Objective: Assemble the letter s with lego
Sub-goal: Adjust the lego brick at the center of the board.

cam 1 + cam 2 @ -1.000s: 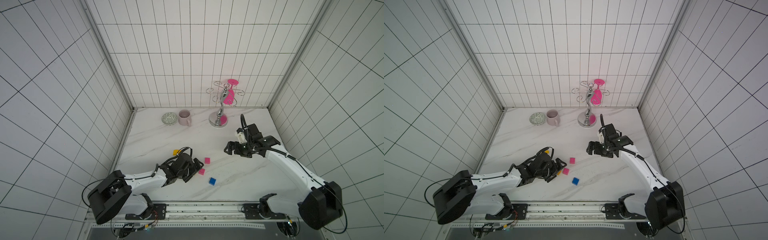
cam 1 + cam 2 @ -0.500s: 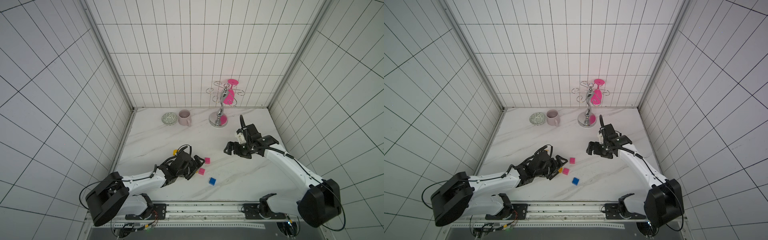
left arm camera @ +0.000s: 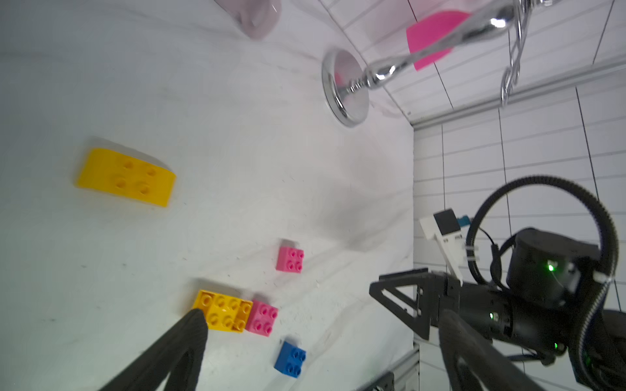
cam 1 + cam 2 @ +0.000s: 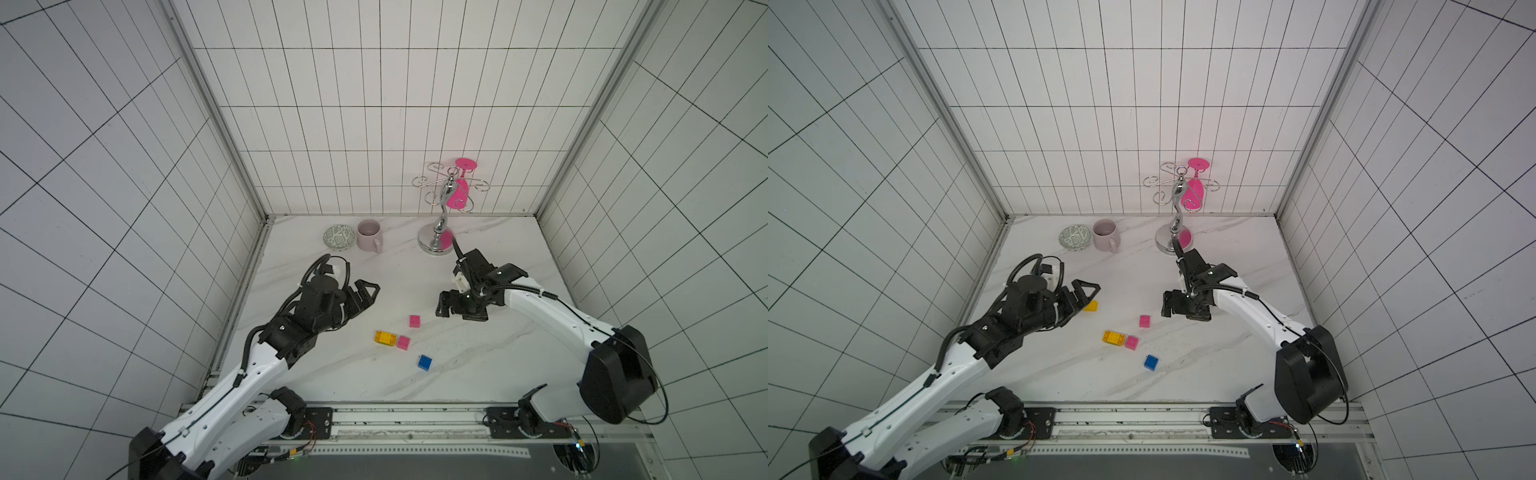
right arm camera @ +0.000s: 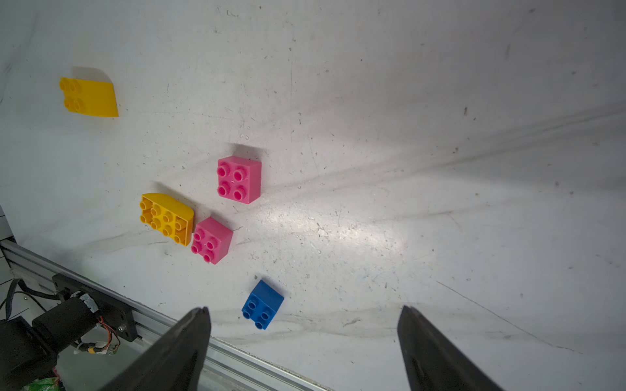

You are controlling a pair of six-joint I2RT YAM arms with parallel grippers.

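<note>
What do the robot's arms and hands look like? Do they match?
Yes, they match. The left arm and right arm have smooth white shells with chunky black joints. A ribbed black hose loops over each wrist. The left hand and right hand are black, each with two pointy fingers shaped like hollow triangles. A tiny green light glows near the right wrist.

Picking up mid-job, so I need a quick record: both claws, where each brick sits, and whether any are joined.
left claw: open, empty, near rounded yellow brick
right claw: open, empty, over the table
long yellow brick: touching one pink cube
other pink cube: alone
blue cube: alone, nearest the rail
joined: none seen stacked
</note>
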